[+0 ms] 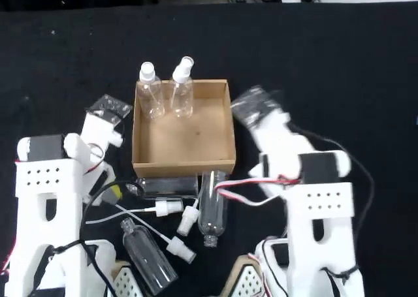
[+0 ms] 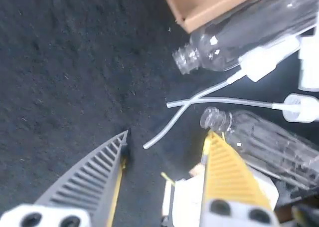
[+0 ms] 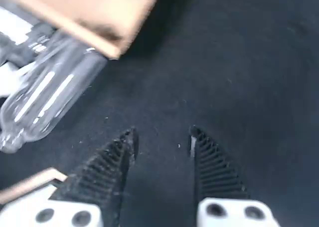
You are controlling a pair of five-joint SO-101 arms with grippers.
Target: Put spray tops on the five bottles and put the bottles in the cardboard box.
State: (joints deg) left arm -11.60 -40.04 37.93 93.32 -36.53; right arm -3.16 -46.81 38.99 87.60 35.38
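The cardboard box (image 1: 183, 155) sits mid-table with two capped bottles (image 1: 150, 94) (image 1: 182, 91) standing at its far wall. Three uncapped clear bottles lie in front of it: one against the box front (image 1: 166, 186) (image 2: 249, 32), one to its right (image 1: 212, 209) (image 3: 50, 102), and one nearer the arm bases (image 1: 147, 248) (image 2: 279, 147). Three loose spray tops (image 1: 168, 207) (image 1: 189, 220) (image 1: 179, 248) lie between them. My left gripper (image 2: 167, 134) is open above the cloth, its yellow finger beside the nearest bottle's neck. My right gripper (image 3: 162, 132) is open over bare cloth near the box corner (image 3: 99, 17).
Black cloth (image 1: 326, 62) covers the table. The two white arm bodies (image 1: 46, 173) (image 1: 313, 179) flank the box. Thin dip tubes (image 2: 199, 100) from the spray tops cross on the cloth near my left gripper. Wires (image 1: 241, 186) hang from the right arm.
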